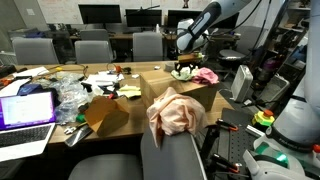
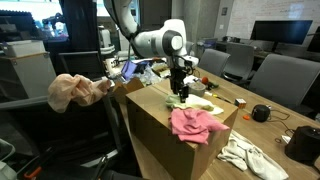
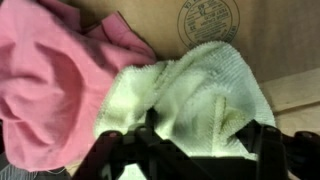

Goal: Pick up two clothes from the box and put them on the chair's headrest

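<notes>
Tool (image 3: 186,152) is down on top of the box (image 2: 160,130). The jaws stand wide apart, one finger on each side of a pale yellow-green towel (image 3: 190,95). Towel is bunched between the fingers and no clamp shows, so nothing is held.

Wrist view: towel spreads from the tool up toward 12 o'clock. Pink cloth (image 3: 45,85) is at 9 o'clock of the towel, touching it along the edge. Cardboard top of the box is at 12 to 1 o'clock, with a round printed stamp (image 3: 208,20) on it.

Towel look: terry with a looped pile, soft folds, and a rounded hump at 1 o'clock. Pink cloth look: smooth fabric, crumpled, deep creases.

In an exterior view the tool (image 2: 180,90) points straight down onto the towel (image 2: 195,102) at the top of the box. There the pink cloth (image 2: 195,125) lies at 5 o'clock of the tool, draped over the box rim and hanging down the front.

Peach cloth (image 1: 175,113) is heaped on the headrest (image 1: 170,150) of a grey chair at 6 o'clock of the box, well apart from the tool. It is lumpy and hangs over both sides.

The box stands on the desk (image 2: 255,98). White cloth (image 2: 250,155) lies on the desk at 4 o'clock of the box. Laptop (image 1: 25,110) is open at 9 o'clock, far from the tool.
</notes>
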